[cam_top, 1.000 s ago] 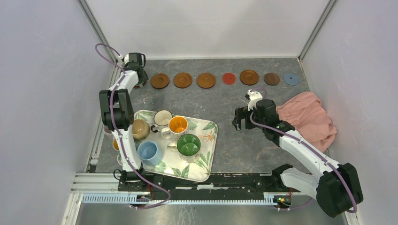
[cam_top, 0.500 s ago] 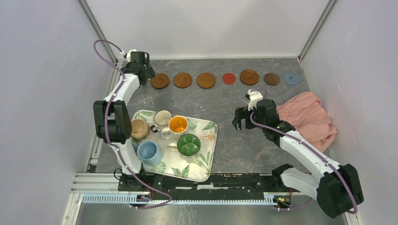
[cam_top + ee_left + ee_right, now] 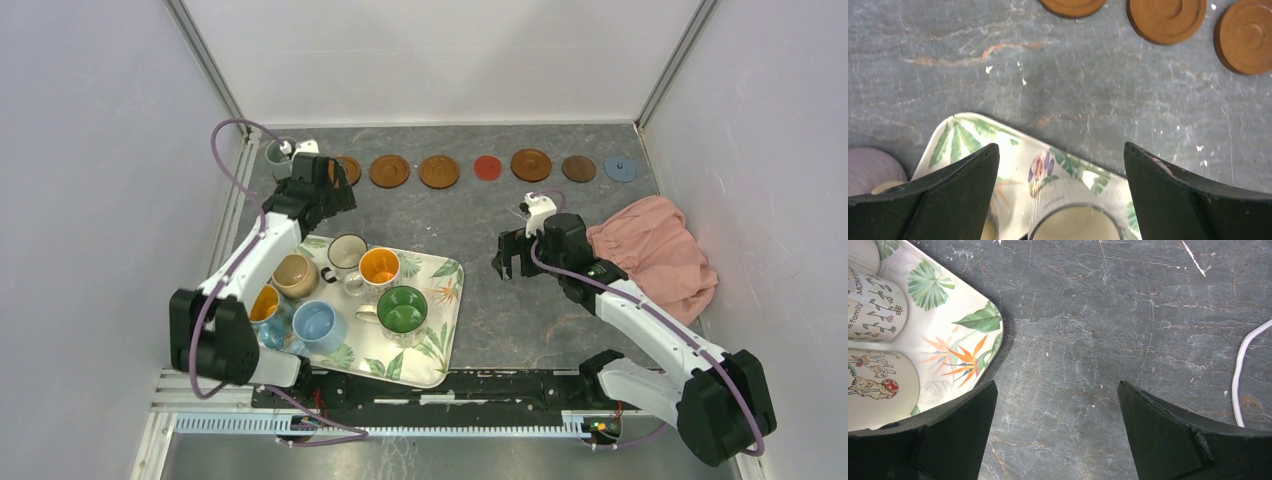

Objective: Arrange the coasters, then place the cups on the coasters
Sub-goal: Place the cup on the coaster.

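While both my pairs of jaws stand spread wide and hold nothing, the near left part of the tabletop point(image 3: 490, 320) is taken by the leaf-print tray point(image 3: 438, 345). On the tray the light blue cup point(image 3: 318, 325) and the green-inside cup point(image 3: 402, 310) stand nearer to me. Behind them are the tan cup point(image 3: 296, 275), the cream cup point(image 3: 347, 252) and the orange-inside cup point(image 3: 380, 267). The blue cup with orange inside point(image 3: 265, 304) is at the tray's left edge; I cannot tell if it stands on the tray or beside it.

Right of the tray the tabletop is bare up to the pink cloth point(image 3: 655, 255) at the right edge. My right gripper point(image 3: 1057, 382) hangs over this free room, near the tray's far right corner. My left gripper point(image 3: 1060, 145) is above the tray's far left corner, and a bare strip lies between it and the coasters point(image 3: 439, 171). They lie apart in a row along the far edge, among them the red coaster point(image 3: 487, 167), the dark brown coaster point(image 3: 578, 168) and the grey-blue coaster point(image 3: 619, 168). The grey-green cup point(image 3: 280, 156) stands free in the far left corner.

One second ago my left gripper was at that corner, and its arm hid this cup. Now it has come back toward the tray. My right arm has hardly moved.
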You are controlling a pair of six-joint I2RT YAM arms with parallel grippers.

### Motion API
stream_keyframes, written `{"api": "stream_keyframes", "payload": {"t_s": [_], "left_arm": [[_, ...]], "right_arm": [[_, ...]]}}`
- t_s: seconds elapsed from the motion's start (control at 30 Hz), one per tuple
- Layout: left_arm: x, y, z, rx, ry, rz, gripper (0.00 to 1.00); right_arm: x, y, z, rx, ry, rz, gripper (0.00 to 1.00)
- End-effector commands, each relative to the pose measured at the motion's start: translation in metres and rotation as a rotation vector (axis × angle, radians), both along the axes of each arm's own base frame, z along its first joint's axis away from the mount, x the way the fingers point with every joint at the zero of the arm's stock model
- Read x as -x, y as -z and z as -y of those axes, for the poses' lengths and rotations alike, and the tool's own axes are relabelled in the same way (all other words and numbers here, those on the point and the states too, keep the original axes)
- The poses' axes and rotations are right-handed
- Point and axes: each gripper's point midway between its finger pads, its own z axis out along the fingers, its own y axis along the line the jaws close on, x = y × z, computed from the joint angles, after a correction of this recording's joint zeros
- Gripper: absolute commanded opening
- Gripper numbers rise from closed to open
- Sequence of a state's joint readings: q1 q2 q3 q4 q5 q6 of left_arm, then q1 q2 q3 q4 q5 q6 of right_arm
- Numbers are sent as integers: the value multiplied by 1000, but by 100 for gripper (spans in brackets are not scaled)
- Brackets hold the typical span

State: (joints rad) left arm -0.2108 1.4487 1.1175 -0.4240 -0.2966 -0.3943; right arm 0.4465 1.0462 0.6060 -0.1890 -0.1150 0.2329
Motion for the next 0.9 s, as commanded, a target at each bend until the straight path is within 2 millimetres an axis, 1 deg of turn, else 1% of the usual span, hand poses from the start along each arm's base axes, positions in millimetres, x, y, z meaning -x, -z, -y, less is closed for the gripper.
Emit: {"api": "stream_keyframes", "payload": {"t_s": [0.0,0.07,0.17,0.33,0.47,0.53,0.6,0.73,0.87], "left_arm": [[35,-12,15,86,27,42,100],[54,-10,24,89,48,39,100],[78,-8,29,112,55,47,100],[107,1,34,142,67,21,100],[121,-2,37,161,87,34,100],[126,-8,41,188,108,51,100],[133,-7,46,206,132,37,100],[148,-1,64,251,200,6,100],[165,-5,78,298,243,12,100]], "right_arm": [[-5,-16,-6,-10,-21,62,98],[-4,-15,-8,-8,-27,57,98],[-4,-13,-9,-1,-30,52,98],[-1,-11,-14,4,-45,52,98],[0,-9,-14,25,-44,52,98],[1,-8,-15,26,-46,51,98],[2,-6,-16,29,-51,44,98],[2,-3,-17,45,-51,44,98],[1,-5,-13,65,-32,55,98]]}}
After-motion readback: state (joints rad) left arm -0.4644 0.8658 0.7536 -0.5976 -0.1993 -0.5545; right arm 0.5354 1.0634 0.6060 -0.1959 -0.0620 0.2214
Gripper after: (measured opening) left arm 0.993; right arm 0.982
